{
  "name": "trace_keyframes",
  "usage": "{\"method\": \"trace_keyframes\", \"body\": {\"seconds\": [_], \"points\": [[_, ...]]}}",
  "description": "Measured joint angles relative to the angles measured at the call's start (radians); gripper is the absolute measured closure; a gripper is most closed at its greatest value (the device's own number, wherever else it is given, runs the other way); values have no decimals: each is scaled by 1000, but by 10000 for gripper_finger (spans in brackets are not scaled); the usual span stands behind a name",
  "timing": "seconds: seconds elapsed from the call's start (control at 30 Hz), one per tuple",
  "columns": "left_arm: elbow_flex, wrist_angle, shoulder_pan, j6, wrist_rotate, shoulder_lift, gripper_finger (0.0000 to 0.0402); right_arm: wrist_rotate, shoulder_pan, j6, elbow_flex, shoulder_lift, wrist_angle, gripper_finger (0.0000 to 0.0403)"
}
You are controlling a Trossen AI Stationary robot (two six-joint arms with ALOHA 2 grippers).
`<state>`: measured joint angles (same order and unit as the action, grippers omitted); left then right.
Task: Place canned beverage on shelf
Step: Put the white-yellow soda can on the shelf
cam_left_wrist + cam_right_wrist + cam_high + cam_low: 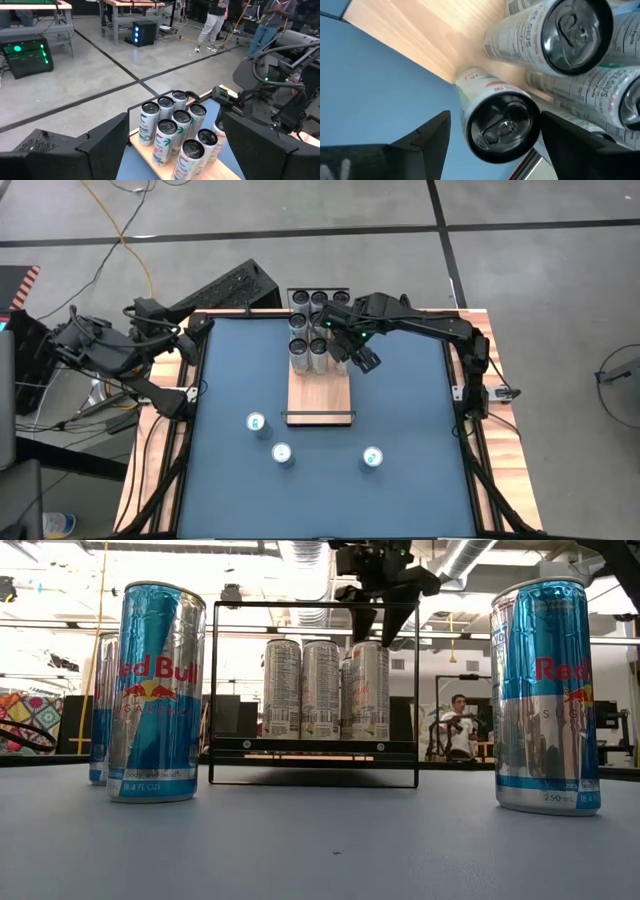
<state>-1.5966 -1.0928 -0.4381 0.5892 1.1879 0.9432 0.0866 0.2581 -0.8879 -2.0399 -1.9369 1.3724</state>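
The shelf (320,392) is a light-wood board with a black rail (313,778) at its near end. Several silver cans (309,345) stand upright on its far half. My right gripper (495,125) hangs over the one at the board's right edge (497,117), pointing steeply down and open. Its fingers (362,625) flank the can's top, with a gap showing at one finger. Whether the other finger touches, I cannot tell. My left gripper (172,145) waits open beyond the table's far left corner, facing the cans. Three blue-and-silver cans (283,454) stand on the table.
The three loose cans stand on the blue table near the shelf's near end: two left of it (256,423), one right (372,458). Wooden strips (500,430) edge the table. A black case (235,285) lies beyond the far left corner. People (215,20) stand in the room.
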Motion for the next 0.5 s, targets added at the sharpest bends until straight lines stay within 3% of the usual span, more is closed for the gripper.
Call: {"method": "trace_keyframes", "body": {"seconds": [0.5], "points": [[0,7,0,3,-5,0,93,5,6,59,0,0,-3,128]]}}
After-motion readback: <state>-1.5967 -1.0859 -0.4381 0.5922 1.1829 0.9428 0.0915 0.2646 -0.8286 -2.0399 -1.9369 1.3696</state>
